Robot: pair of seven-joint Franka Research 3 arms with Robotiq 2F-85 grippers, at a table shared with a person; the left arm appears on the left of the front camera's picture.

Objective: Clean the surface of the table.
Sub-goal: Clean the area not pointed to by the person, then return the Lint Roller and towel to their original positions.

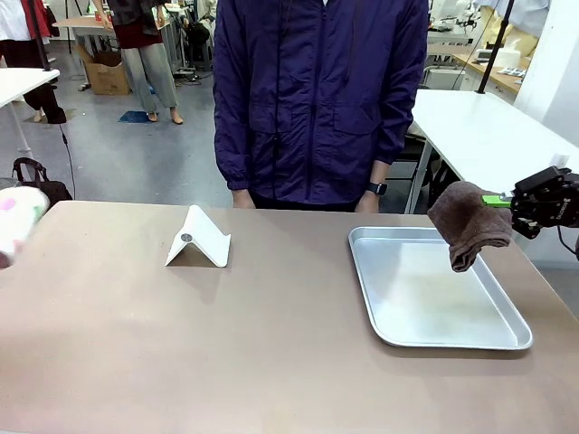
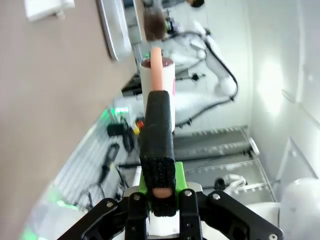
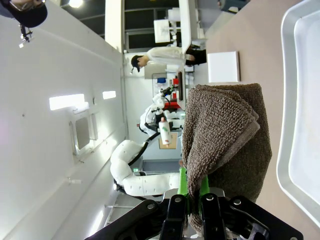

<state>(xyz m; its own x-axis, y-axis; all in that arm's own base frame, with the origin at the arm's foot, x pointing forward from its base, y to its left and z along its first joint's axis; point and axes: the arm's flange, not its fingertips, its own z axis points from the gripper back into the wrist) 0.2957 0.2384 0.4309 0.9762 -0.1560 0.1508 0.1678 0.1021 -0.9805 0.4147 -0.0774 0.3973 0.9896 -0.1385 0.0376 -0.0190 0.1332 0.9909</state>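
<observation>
Taupe, matte table (image 1: 271,353); right hand (image 1: 497,201) clamps brown cloth (image 1: 470,231), left hand (image 2: 160,194) clamps lint roller (image 2: 157,125).

Taupe table (image 1: 181,362) with white stand (image 1: 199,240) and metal tray (image 1: 425,303).

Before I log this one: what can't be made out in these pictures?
Front view: white thing at the left edge, blurred and cut off; unidentifiable.
Left wrist view: lint roller's white roll, partly hidden behind its own handle and arm.
Right wrist view: right pincer's tips, buried in the brown cloth.
</observation>
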